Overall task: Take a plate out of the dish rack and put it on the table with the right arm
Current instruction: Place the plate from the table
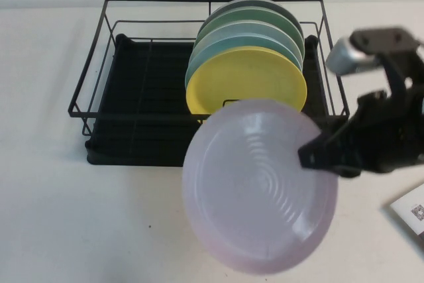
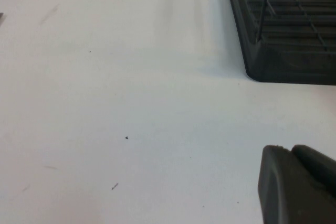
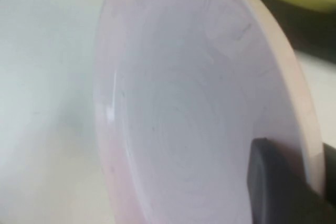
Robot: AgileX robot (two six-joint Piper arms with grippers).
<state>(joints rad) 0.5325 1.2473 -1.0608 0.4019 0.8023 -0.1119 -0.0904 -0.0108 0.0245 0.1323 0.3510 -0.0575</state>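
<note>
A: White table (image 1: pixel 66 217), step?
B: Right gripper (image 1: pixel 317 154) clamped on the pink plate (image 1: pixel 258 187) rim, plate aloft in front of the dish rack (image 1: pixel 132 107). Left gripper (image 2: pixel 296 184) parked low, fingers unclear.
A: Next?
B: Probably lower, level, release.

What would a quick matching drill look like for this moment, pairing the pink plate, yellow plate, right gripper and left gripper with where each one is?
Things:
1. pink plate
2. yellow plate
3. right gripper
4. left gripper

Places or states:
A. standing at the front of the stack in the dish rack
B. clamped on a plate's right edge
C. held in the air in front of the rack, over the table
D. low over bare table, off the rack's corner

Pairs: 1-C, 2-A, 3-B, 4-D
</note>
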